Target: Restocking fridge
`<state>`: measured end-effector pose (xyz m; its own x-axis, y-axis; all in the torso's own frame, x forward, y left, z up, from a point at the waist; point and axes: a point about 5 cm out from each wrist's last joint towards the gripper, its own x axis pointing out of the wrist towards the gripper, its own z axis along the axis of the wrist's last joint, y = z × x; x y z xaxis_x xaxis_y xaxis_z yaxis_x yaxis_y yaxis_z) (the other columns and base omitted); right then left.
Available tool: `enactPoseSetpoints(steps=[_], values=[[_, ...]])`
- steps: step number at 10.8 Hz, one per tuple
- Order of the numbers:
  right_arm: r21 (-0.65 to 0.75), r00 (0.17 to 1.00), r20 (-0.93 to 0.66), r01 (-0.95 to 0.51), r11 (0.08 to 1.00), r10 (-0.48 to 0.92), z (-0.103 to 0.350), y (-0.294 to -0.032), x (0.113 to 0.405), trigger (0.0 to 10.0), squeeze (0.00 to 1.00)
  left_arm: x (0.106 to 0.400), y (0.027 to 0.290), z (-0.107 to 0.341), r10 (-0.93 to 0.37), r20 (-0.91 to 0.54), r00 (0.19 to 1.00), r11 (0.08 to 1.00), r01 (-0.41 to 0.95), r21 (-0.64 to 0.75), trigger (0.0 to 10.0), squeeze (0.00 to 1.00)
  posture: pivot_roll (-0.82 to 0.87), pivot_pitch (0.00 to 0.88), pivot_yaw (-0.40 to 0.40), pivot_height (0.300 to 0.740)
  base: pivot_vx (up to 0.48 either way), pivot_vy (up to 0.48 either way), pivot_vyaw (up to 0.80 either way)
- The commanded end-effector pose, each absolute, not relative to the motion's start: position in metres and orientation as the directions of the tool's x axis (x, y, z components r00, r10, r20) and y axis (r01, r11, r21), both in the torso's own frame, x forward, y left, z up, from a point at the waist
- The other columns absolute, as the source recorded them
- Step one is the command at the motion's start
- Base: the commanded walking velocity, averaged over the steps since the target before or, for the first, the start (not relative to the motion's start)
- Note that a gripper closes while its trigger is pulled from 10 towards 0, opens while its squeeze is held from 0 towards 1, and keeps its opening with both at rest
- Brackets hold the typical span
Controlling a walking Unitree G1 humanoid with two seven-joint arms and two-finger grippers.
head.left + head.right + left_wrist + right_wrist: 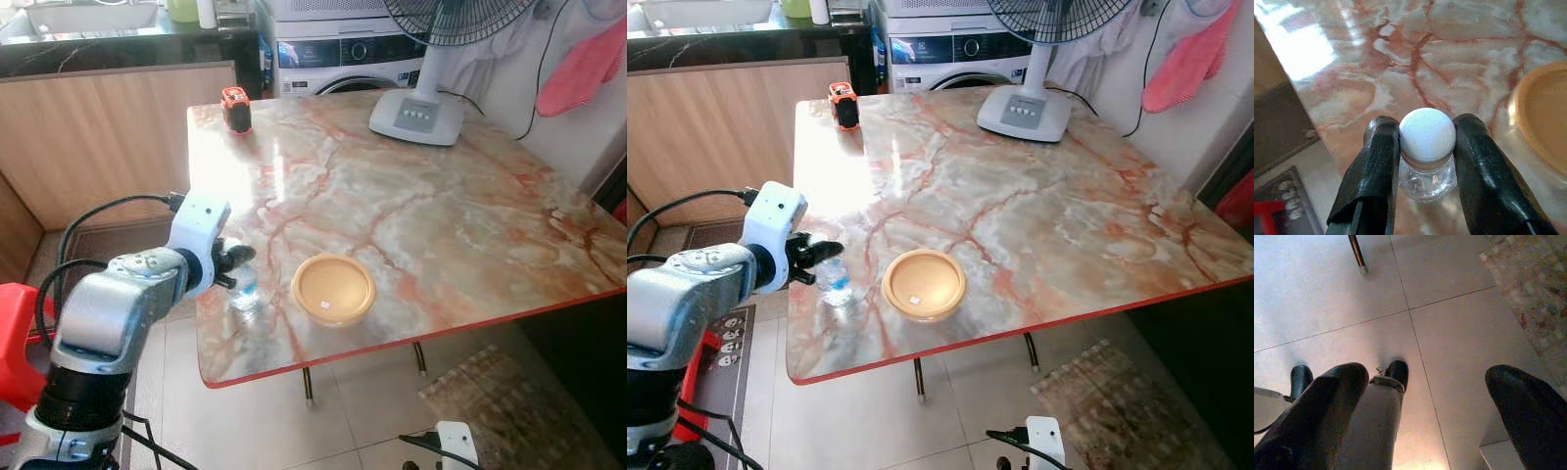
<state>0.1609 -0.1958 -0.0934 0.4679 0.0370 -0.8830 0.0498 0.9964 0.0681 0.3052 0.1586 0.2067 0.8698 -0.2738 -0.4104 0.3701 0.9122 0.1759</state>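
A small clear plastic bottle (pixel 244 290) with a white cap (pixel 1427 133) stands upright near the front left corner of the marble table (pixel 411 206). My left gripper (pixel 238 265) reaches over the table's left edge, and its two black fingers (pixel 1374 166) press against the cap and neck from both sides. Just right of the bottle lies a round orange lid (pixel 333 289), also seen as the orange lid (pixel 1542 117) in the left wrist view. My right gripper (pixel 1425 401) hangs low over the tiled floor, open and holding nothing.
A white fan base (pixel 416 117) stands at the table's far side and a small orange-black object (pixel 235 108) at its far left corner. A washing machine (pixel 338 54) and a wooden counter (pixel 118 127) lie behind. A patterned rug (pixel 509 401) lies below the table's front right.
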Motion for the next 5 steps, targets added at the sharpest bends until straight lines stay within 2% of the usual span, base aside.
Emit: enactPoseSetpoints(steps=[1,3,4,5], values=[[0.067,0.464,-0.885,0.058,0.996,0.032,-0.093,-0.198,0.16,10.0,0.0,0.307,0.164,0.206,-0.219,-0.402,0.889,0.914,0.331,0.235,0.0,0.0,0.06,0.0,-0.049,0.74,0.0,0.0,0.0],[0.072,0.467,-0.884,0.068,0.995,0.032,-0.093,-0.198,0.16,10.0,0.0,0.312,0.169,0.216,-0.13,-0.294,0.947,0.92,0.226,0.319,0.0,0.0,0.06,0.0,-0.048,0.74,0.0,0.0,0.0],[0.074,0.468,-0.883,0.07,0.995,0.033,-0.093,-0.198,0.16,10.0,0.0,0.314,0.171,0.222,-0.095,-0.228,0.969,0.923,0.171,0.344,3.1,0.0,0.06,0.0,-0.047,0.74,0.0,0.0,0.0],[0.075,0.469,-0.883,0.075,0.994,0.031,-0.093,-0.197,0.16,10.0,0.0,0.314,0.177,0.228,-0.059,-0.154,0.986,0.913,0.116,0.391,10.0,0.0,0.06,0.0,-0.045,0.74,0.0,0.0,0.0]])
